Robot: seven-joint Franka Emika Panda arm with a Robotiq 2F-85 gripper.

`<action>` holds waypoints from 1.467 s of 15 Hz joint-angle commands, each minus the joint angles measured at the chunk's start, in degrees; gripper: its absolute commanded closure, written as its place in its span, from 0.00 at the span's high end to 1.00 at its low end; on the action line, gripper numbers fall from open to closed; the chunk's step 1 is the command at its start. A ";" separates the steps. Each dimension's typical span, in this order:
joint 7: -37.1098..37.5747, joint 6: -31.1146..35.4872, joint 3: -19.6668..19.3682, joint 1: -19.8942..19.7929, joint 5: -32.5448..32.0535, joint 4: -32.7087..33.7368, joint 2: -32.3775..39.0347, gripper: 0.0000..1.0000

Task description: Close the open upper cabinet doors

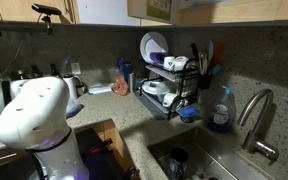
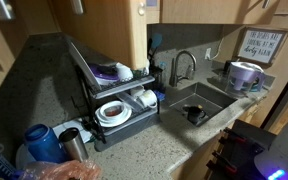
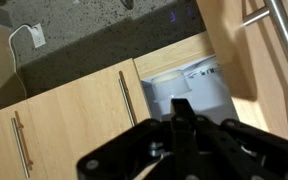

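A: Noting fingers (image 3: 180, 108) first: pressed together in the wrist view, pinching nothing.

B: Confirmed. Location of the upper cabinet doors (image 3: 232, 45)?

A: Hung on the wall above the back edge of the bench (image 2: 159, 140). In the wrist view, one panel swung out, up and to the right of the fingers, apart from them. Between it and the shut neighbour panel (image 3: 74, 120), a gap (image 3: 184, 85) showing pale cabinet interior.

B: Cross-checking in an exterior view: broad wooden panel (image 2: 102, 35) jutting out over the dish rack (image 2: 109, 105), likely an open door too. Cannot tell whether the same one.

A: Long axis?

B: Upright, judging by the bars. Bar handle (image 3: 277, 30) aligned with that axis, near the free edge. Possibly a flipped wrist picture, so true side of door from fingers not settled.

A: Judging the coming move: push with the closed tips on the outer face near the handle edge, swinging toward the gap. Only one arm, so no choice of reach.

B: Materials: flat honey-brown wood, smooth, faint grain; slim round metal bars; speckled grey stone for bench and backsplash; dark wire rack with white crockery.
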 commanded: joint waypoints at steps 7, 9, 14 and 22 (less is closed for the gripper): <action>1.24 -11.15 1.30 1.09 7.00 9.51 -0.15 0.00; 1.21 -14.69 2.55 1.85 11.28 12.12 -0.22 0.00; 3.06 -15.42 7.44 6.72 15.56 13.16 -0.32 0.00; 3.42 -7.77 13.86 10.65 16.51 6.81 0.03 0.00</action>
